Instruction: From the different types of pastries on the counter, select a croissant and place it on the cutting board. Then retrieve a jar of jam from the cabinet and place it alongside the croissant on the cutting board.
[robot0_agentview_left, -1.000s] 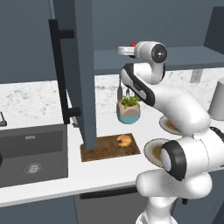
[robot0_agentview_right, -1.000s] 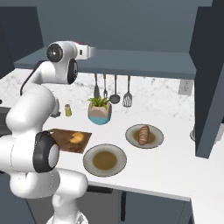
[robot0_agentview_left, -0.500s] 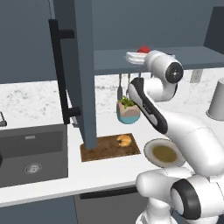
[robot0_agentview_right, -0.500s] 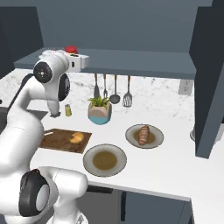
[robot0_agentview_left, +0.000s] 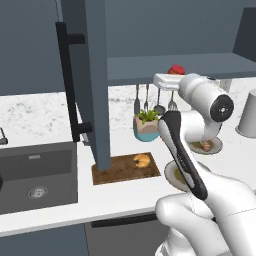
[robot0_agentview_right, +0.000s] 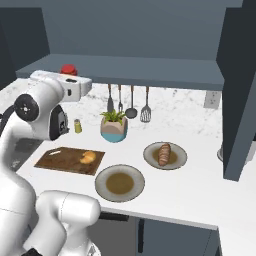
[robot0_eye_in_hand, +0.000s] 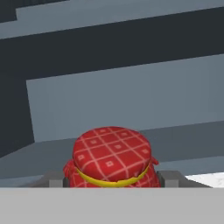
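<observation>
Carrying: the arm is drawing back from the cabinet shelf, its hand level with the jar.
Fingers: the gripper holds the jar, one fingertip on each side of it.
Jar: held in the gripper, off the shelf, red checked top with a yellow band, just past the hand in both base views.
Croissant: lies on the board, towards its right end.
Board: flat on the surface, just right of the sink, below the open cabinet door.
Door handle: long black bar on the door's left face.
Other pastry: darker brown piece on the far plate.
Near plate: just right of the board, holding a brown patch.
Plant pot: behind the board, under the hanging utensils.
</observation>
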